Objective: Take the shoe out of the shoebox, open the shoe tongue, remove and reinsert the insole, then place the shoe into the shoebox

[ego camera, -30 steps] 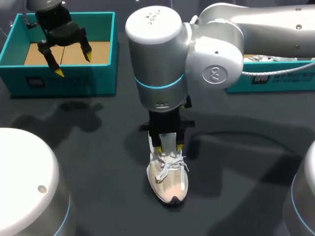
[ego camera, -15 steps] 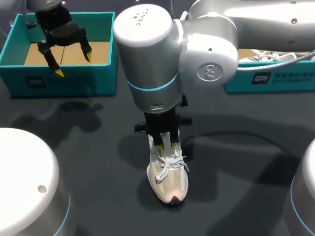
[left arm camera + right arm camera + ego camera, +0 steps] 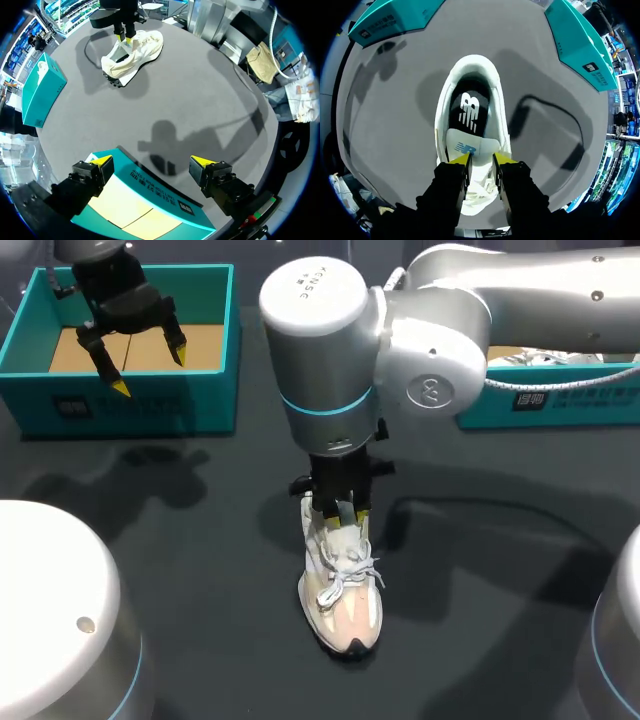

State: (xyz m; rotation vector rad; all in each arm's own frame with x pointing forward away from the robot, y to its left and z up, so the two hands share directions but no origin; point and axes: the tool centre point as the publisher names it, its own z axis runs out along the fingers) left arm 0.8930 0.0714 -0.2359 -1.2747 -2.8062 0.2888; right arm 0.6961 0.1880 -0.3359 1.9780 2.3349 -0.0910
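Note:
A white sneaker (image 3: 342, 590) stands on the dark table, toe toward the front edge. My right gripper (image 3: 340, 515) comes down onto its opening, shut on the white tongue (image 3: 470, 145), which stands lifted between the yellow tips. In the right wrist view the right gripper (image 3: 481, 160) has the black insole (image 3: 469, 111) showing inside the shoe (image 3: 445, 130) just ahead of it. My left gripper (image 3: 140, 360) hangs open and empty over the teal shoebox (image 3: 125, 405) at the back left. The left wrist view has the left gripper (image 3: 152, 162) above that shoebox (image 3: 150, 200), with the shoe (image 3: 132, 52) far ahead.
A second teal box (image 3: 560, 390) lies at the back right, partly behind my right arm. Its side also shows in the right wrist view as a teal box (image 3: 580, 40). Bare dark table surrounds the shoe on all sides.
My right gripper's fingers have drawn closer together on the tongue and moved down slightly. The shoe stays in place. The left arm has not moved.

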